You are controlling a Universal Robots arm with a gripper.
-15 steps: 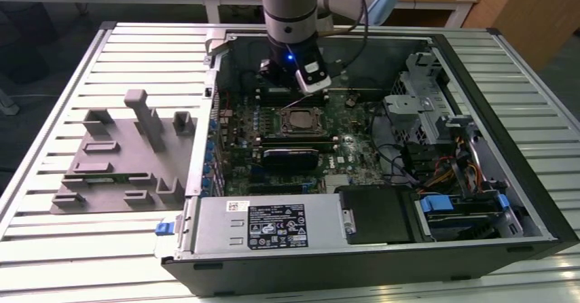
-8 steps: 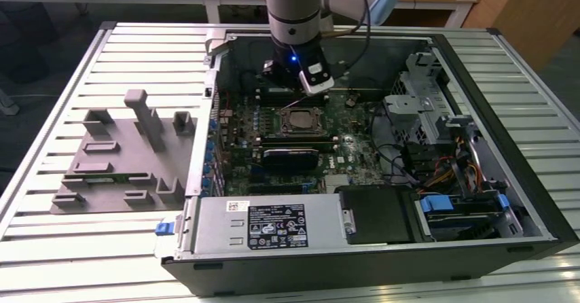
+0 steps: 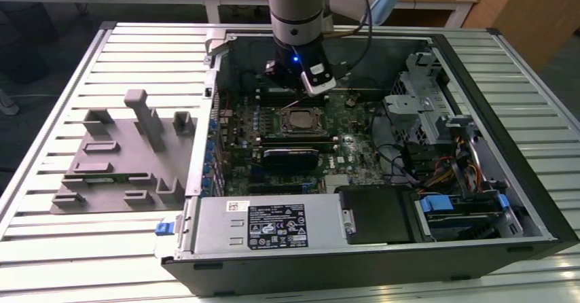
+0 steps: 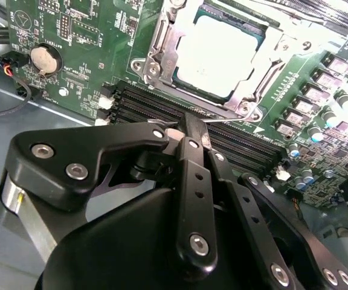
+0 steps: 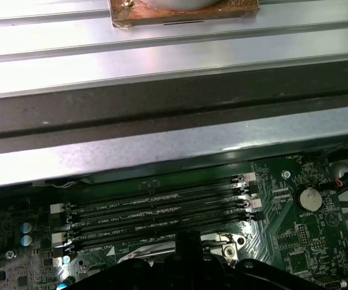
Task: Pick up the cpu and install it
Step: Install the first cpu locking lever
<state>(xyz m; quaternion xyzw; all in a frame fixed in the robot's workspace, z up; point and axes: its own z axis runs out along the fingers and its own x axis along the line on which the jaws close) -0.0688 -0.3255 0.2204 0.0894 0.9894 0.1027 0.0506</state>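
We can make out white printing on the green motherboard [image 5: 295, 241] beside the black memory slots [image 5: 156, 211] in the first wrist view, and a black label covered in symbols on the grey power supply box [image 3: 263, 225] in the exterior view, but none of it is sharp enough for us to read.

The black metal gripper [image 4: 189, 136] hangs from the silver robot arm [image 3: 295, 11] inside the open black computer case [image 3: 507, 181], just above the memory slots and near the socket's edge. In the second wrist view its black fingers [image 4: 192, 175] lie pressed together with no gap between the tips, and we see nothing held between them.

The cpu [image 4: 219, 51], a small flat square chip with a silvery-white top, lies flat in the dark metal-framed socket [image 4: 162, 45] on the motherboard, with the frame's edges around it. In the exterior view the socket [image 3: 302, 121] sits just in front of the gripper, near the middle of the board. A round silver coin battery [image 4: 44, 58] sits well apart from the socket. On the ribbed metal table [image 3: 54, 235] towards the exterior view's left rests a grey moulded parts holder [image 3: 122, 160].
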